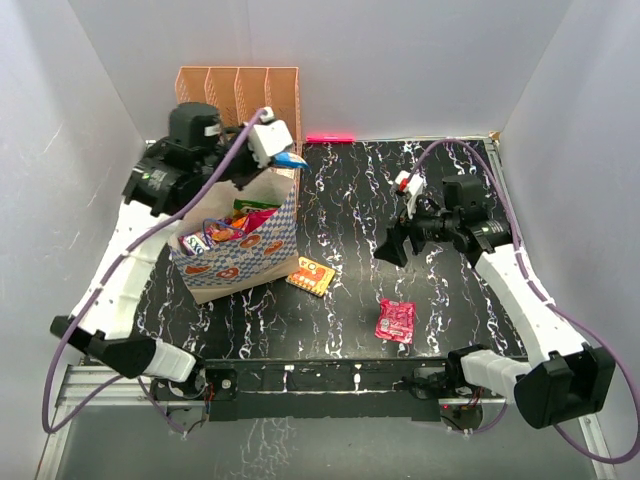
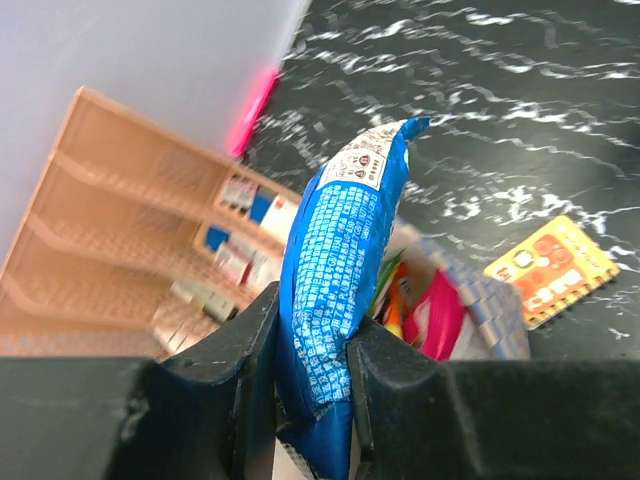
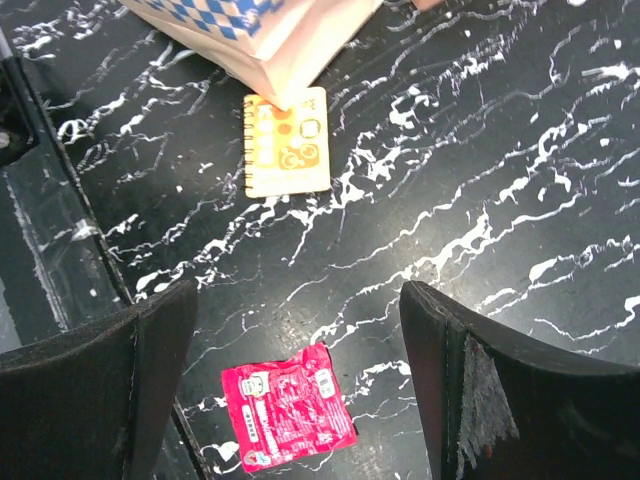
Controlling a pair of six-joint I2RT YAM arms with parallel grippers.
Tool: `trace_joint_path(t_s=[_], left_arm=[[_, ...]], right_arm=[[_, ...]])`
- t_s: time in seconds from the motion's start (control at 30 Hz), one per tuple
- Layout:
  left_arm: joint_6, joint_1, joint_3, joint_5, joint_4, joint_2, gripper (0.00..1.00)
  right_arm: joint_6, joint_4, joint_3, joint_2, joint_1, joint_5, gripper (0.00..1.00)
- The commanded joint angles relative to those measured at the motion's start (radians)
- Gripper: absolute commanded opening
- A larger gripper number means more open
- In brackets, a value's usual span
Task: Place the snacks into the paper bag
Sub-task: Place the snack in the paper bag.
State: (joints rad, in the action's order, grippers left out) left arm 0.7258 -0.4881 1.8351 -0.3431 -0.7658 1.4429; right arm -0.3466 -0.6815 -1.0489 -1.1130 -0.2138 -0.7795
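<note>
The black bench (image 1: 420,200) is carrying the paper bag (image 1: 240,258) at 9 o'clock, with the peach rack (image 1: 240,88) behind it at 11. My left hand (image 1: 272,150) is squeezing a blue snack (image 2: 335,260) above the bag's far rim. I think I should be bringing it over the middle of the mouth and lower before letting go, or it may be slipping toward the rack. My right hand (image 3: 295,300) is hanging wide open, empty. An orange notebook (image 1: 311,275) is lying just beside the bag at its 3 o'clock, and a pink snack (image 1: 395,321) at 5 o'clock from the bench's middle.
</note>
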Motion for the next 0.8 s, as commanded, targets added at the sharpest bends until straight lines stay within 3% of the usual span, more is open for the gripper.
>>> trace_joint_path(t_s=[0.0, 0.23, 0.63, 0.77], left_arm=[[-0.010, 0.054, 0.030, 0.105, -0.082, -0.110, 0.24], [0.034, 0.107, -0.102, 0.351, -0.177, -0.171, 0.25], [0.018, 0.128, -0.242, 0.495, -0.291, -0.133, 0.26], [0.006, 0.127, -0.250, 0.528, -0.285, -0.117, 0.31]], right_arm=[[-0.041, -0.011, -0.018, -0.045, 0.002, 0.083, 0.86], [-0.056, -0.015, -0.011, -0.074, -0.019, 0.130, 0.86], [-0.058, -0.007, 0.015, -0.077, -0.034, 0.166, 0.86], [-0.060, -0.004, 0.028, -0.067, -0.036, 0.179, 0.86]])
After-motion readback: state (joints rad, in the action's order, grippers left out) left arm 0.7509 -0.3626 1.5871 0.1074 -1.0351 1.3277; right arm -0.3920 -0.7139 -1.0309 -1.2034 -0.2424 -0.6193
